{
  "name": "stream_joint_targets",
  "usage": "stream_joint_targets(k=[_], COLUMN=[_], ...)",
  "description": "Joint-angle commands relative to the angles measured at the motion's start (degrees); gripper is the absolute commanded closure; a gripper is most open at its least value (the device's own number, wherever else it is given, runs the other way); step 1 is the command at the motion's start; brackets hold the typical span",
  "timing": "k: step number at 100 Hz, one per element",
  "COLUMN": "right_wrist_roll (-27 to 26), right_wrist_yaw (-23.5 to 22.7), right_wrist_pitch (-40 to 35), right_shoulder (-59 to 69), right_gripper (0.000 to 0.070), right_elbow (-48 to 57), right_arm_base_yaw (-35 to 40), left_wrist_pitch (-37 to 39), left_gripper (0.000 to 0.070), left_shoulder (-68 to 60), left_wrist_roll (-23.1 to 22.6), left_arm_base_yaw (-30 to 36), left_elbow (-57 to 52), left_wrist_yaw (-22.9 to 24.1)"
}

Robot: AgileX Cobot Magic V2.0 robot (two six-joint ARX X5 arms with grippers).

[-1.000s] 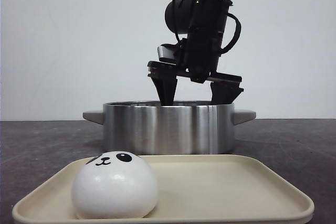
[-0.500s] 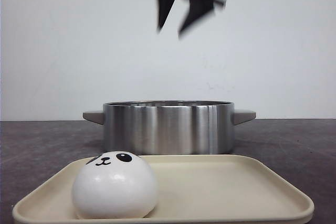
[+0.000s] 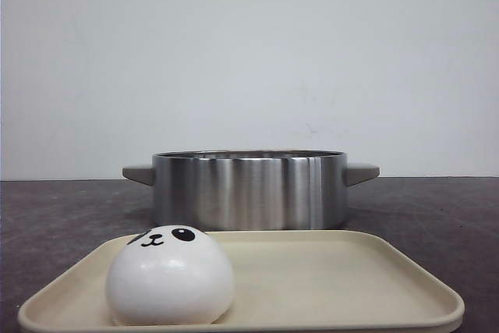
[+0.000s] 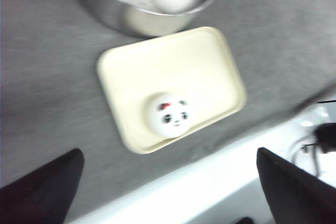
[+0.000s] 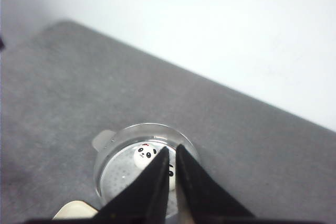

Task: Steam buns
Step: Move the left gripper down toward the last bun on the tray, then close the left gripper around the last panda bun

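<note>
Two claws are raised high above the surface (image 4: 47, 77), neither grasping anything: the left claw (image 4: 168, 192) is spread wide, its fingers (image 4: 42, 192) framing the scene, while the right claw (image 5: 169, 182) is clenched, its tips almost touching. Below the right claw, the steel pot (image 5: 144, 174) holds at least two buns (image 5: 144, 154), one partly hidden behind the fingers; whether a third lies inside cannot be told. One bun (image 3: 170, 277) remains on the cream tray (image 3: 351, 271), toward its left end. Judged from this, loading is mostly done, with one transfer left. The tray sits just beside the pot, near the front edge of the surface, so a descent has open room above the bun but little margin forward.
</note>
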State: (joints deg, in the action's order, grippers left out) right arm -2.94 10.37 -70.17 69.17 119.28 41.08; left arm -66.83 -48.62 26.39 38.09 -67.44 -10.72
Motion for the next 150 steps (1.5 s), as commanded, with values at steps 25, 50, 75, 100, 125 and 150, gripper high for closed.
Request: stream_joint_targets(k=[25,50,75,100,125,150], right_wrist_roll=[-0.4,-2.9,-3.1,-3.1,-4.6,-5.5], right_wrist_yaw=[6.4,7.8,7.8,7.7,7.7,7.6], right_wrist_pitch=[-9.6,-10.9,-11.0,-11.0,-11.1,-11.3], right_shoulder=[-8.0,-12.3,-13.8,-13.8,-13.9,-13.9], right_gripper=[0.0688,0.0688,0.0688,0.0688,0.0688,0.0688], right_elbow=[1.0,1.0,1.0,1.0,1.0,1.0], right_arm_base_yaw=[0.7,0.7,0.7,0.7,0.7,0.7], left_wrist_pitch=[3.7,9.2,12.5,17.2,17.0,17.7], left_gripper=[0.0066,0.0066,0.0066,0.0067,0.0068,0.0220], left_shoulder=[-10.6,-22.2,-31.8,-38.3,-42.8,-43.4], left_wrist_roll=[3.0,2.4,2.2,3.9,4.4,4.7], left_arm_base_yaw=[5.8,13.1,16.4,16.9,16.9,16.9], left_elbow=[4.9,4.9,4.9,4.9,4.9,4.9], left_wrist_yaw=[-0.5,-0.4,0.7,0.9,3.3,8.0])
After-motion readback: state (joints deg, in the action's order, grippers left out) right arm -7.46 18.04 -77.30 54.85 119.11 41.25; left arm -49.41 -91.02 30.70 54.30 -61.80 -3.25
